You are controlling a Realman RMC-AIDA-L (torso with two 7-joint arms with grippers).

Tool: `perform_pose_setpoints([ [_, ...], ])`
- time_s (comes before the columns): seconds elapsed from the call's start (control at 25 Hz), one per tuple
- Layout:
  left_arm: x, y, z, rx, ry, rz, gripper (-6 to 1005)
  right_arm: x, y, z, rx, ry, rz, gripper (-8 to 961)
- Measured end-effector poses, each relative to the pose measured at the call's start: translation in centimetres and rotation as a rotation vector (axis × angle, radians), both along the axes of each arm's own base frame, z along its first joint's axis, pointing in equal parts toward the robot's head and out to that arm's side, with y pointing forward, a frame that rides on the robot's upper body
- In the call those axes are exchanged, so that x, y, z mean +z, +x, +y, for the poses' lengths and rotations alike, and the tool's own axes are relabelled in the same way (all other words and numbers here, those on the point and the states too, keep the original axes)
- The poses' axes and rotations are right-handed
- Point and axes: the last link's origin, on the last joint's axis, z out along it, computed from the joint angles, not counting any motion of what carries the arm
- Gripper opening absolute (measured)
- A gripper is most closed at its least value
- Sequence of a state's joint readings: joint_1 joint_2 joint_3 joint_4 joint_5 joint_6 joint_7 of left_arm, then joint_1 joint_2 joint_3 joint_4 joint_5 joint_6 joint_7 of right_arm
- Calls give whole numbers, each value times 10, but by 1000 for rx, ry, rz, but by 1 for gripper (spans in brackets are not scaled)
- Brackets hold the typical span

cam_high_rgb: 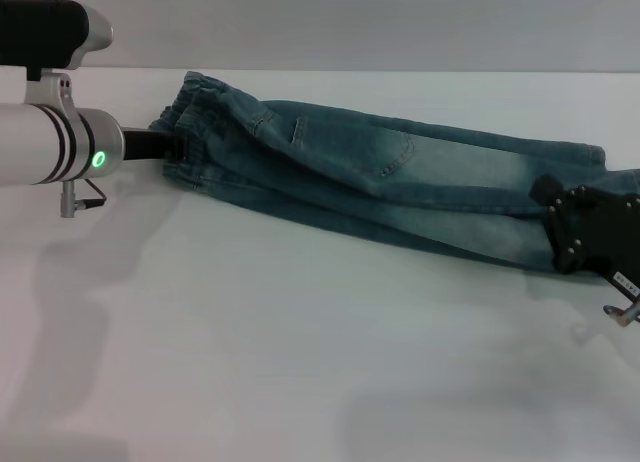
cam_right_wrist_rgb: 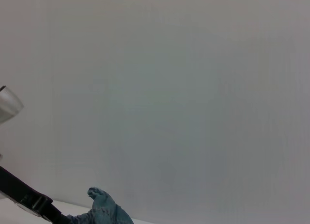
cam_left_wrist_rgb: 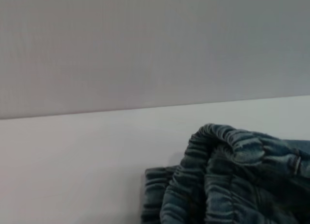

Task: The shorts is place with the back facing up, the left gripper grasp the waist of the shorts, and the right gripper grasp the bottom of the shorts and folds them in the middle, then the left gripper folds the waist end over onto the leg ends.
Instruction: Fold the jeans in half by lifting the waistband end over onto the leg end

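Head view, with both wrist views. The shorts [cam_high_rgb: 380, 187] lay across the far half of the white surface [cam_high_rgb: 300, 362] as a long, narrow band already doubled lengthwise, one back pocket showing on the upper layer. This suggests the middle fold was complete or nearly so. The waist [cam_high_rgb: 195, 117], its gathered elastic bunched and slightly lifted, sat at the left end. The bottom of the shorts [cam_high_rgb: 560, 207] sat at the right end.

The left hand [cam_high_rgb: 165, 147] reached in from the left on its silver-white arm and met the waist at the near edge of the band, where the fabric puckered around it. It appeared closed on the waist, though the fingers themselves were hidden in the cloth. The left wrist view showed the ruffled waist [cam_left_wrist_rgb: 227, 175] only in the lower right corner, consistent with a grip at that end.

The right hand [cam_high_rgb: 590, 232] rested on the right end of the band, over the leg ends. Whether it was open or closed on the hems could not be told. Holding both ends kept the doubled layers aligned. The remaining step, judged from this layout, was to carry the waist rightward onto the leg ends.
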State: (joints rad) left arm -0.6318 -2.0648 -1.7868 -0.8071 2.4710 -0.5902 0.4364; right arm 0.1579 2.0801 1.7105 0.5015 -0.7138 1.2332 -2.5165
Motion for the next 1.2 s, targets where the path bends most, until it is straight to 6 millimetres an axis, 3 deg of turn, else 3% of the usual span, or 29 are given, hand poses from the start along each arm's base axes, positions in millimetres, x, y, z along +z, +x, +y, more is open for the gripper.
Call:
perform_pose_setpoints([
  [0.28,15,11,-1,-41,62,-31,14,-1,2,-2,-9,-8,5,-1],
  [0.52,15,9,-2,-29,58,-32,213,-1,3,-4,-13,-11,4,-1],
  [0.64,13,6,-2,-25,56,-22,441,-2,3,-4,-12,-12,4,-1],
  [1.2,9,-8,2,2,37,42,765,-3,2,-4,-11,-24,8,-1],
])
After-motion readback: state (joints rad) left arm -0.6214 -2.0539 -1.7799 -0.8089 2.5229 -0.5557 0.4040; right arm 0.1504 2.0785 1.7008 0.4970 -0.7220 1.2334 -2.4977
